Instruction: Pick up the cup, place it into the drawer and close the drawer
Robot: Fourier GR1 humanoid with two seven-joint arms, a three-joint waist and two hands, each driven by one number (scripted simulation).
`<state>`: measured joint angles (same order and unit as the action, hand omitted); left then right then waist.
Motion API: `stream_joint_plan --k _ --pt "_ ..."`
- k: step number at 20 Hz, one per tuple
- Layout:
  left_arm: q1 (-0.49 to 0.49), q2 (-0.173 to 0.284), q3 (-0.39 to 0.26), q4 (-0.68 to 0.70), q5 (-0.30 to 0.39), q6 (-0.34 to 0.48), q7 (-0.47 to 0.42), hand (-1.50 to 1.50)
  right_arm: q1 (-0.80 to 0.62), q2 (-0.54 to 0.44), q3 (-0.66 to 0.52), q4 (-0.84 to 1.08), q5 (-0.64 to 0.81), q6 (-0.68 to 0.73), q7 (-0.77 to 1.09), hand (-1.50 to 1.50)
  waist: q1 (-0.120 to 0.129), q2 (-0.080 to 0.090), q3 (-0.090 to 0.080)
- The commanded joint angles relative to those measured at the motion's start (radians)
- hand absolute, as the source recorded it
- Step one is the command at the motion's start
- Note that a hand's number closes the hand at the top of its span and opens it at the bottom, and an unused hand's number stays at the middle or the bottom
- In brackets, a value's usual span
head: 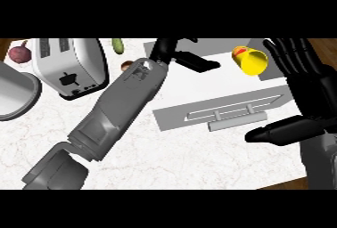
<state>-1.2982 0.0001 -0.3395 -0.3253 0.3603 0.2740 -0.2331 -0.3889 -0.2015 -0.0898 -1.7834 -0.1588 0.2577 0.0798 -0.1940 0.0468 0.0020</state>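
Note:
The yellow cup, with some red on its outside, lies tilted at the back right of the open drawer. The drawer's grey front panel with its bar handle faces me. My left hand is over the drawer's back left corner, fingers stretched to the right and holding nothing, a short way left of the cup. My right hand stands open at the right edge, fingers up just right of the cup, thumb pointing left near the handle's right end.
A white toaster stands at the back left. Beside it are a purple vegetable, a green vegetable and a small brown item. A grey round vessel sits at the left edge.

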Motion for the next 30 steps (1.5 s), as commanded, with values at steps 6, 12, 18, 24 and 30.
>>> stream_joint_plan --k 6,12,18,24,30 --pt "0.012 0.0 0.049 -0.1 0.184 -0.044 -0.13 -1.5 -0.018 0.021 0.153 0.008 -0.165 0.226 0.016 1.5 -0.012 0.002 -0.001" --pt "0.046 0.0 0.066 -0.097 0.253 0.009 -0.241 -1.5 0.006 -0.13 0.254 0.006 -0.103 0.376 0.137 1.5 0.048 -0.019 -0.003" --pt "0.03 0.0 0.056 -0.072 0.294 0.071 -0.263 -1.5 0.089 -0.211 0.294 -0.031 0.147 0.376 0.096 -1.5 0.098 -0.03 -0.001" --pt "0.097 0.0 0.092 -0.061 0.309 -0.021 -0.341 -1.5 0.134 -0.16 0.394 0.096 0.471 0.204 -0.012 -1.5 0.166 -0.031 -0.001" --pt "0.169 0.02 0.106 -0.117 0.315 -0.061 -0.359 -1.5 0.058 -0.118 0.496 0.456 0.636 0.136 -0.144 -1.5 0.217 -0.032 -0.001"
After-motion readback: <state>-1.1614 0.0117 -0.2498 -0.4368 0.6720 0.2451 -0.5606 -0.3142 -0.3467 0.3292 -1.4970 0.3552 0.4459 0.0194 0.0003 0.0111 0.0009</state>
